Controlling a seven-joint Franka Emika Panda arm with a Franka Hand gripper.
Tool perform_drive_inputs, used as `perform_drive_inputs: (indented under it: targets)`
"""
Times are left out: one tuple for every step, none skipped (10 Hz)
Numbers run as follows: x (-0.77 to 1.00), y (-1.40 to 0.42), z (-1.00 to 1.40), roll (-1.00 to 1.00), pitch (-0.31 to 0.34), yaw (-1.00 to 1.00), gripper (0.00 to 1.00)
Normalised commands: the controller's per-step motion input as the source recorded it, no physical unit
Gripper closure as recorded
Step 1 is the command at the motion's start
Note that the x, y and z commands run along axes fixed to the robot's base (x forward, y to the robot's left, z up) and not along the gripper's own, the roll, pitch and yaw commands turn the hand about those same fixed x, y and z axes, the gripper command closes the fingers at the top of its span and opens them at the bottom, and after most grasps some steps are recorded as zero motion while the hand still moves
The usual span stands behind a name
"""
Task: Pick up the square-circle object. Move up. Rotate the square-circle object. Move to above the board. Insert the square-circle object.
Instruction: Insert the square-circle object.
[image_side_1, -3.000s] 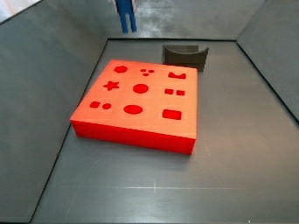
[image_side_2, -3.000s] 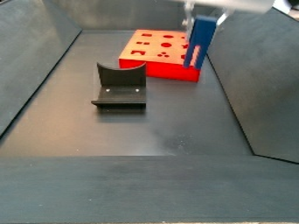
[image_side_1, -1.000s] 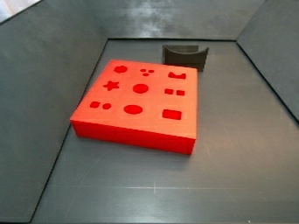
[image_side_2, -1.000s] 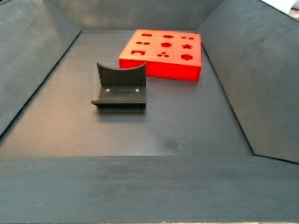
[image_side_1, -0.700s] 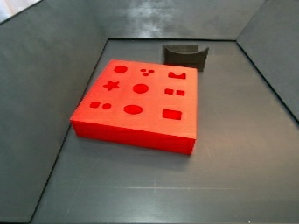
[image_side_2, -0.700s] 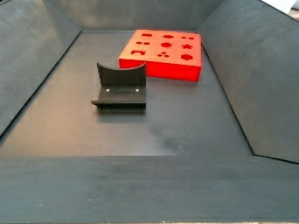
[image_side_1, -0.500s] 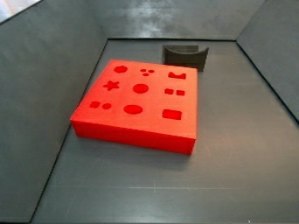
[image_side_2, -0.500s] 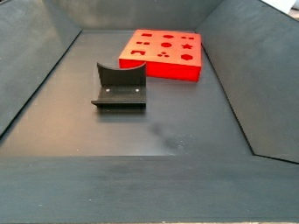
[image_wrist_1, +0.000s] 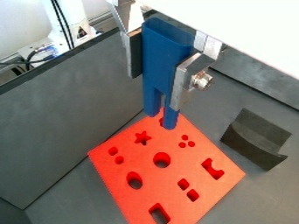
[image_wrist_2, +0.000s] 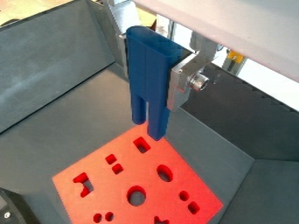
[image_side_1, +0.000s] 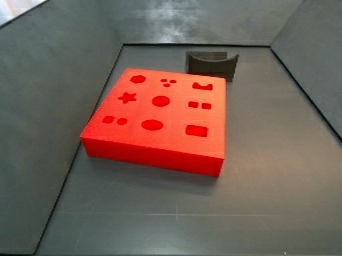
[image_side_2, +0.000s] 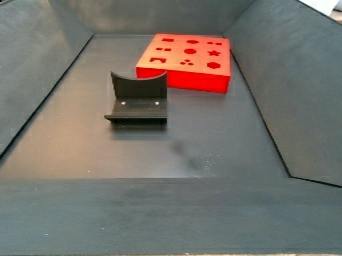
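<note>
My gripper (image_wrist_1: 160, 68) (image_wrist_2: 156, 77) is shut on the square-circle object (image_wrist_1: 163, 61) (image_wrist_2: 149, 74), a slim blue peg held upright with its two prongs pointing down. In both wrist views it hangs high above the board (image_wrist_1: 163, 171) (image_wrist_2: 140, 179), a flat bright red block with shaped holes in its top. The silver fingers (image_wrist_1: 187, 74) (image_wrist_2: 183, 83) clamp the peg's sides. In both side views the board (image_side_1: 160, 115) (image_side_2: 190, 60) lies on the bin floor, and the gripper and peg are out of view above.
A dark grey curved holder (image_side_1: 213, 64) (image_side_2: 136, 97) (image_wrist_1: 256, 136) stands on the floor beside the board. Sloping grey bin walls (image_side_1: 54, 60) (image_side_2: 274, 70) surround the floor.
Three seconds ago the gripper with the blue peg showed at the top of both side views; it has since risen out of them. Over the last second nothing differs.
</note>
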Motion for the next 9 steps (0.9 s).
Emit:
perform_drive_inputs:
  targets:
    - [-0.14,0.00,-0.13,0.06,0.000,-0.01,1.00]
    - [-0.19,0.08,-0.23,0.01,0.000,-0.03,1.00]
    - [-0.25,0.10,-0.30,0.06,-0.034,0.00,1.00]
    - [-0.34,0.10,-0.34,0.04,-0.099,0.00,1.00]
    - [-0.49,0.00,-0.43,0.00,-0.189,-0.04,1.00]
    - [-0.40,-0.11,-0.51,-0.16,-0.179,-0.22,1.00]
    - [-0.15,-0.10,-0.50,-0.12,-0.336,-0.47,1.00]
    - [-0.10,-0.05,-0.53,-0.06,-0.323,-0.47,1.00]
    - [-0.15,0.00,-0.47,-0.10,-0.351,-0.33,1.00]
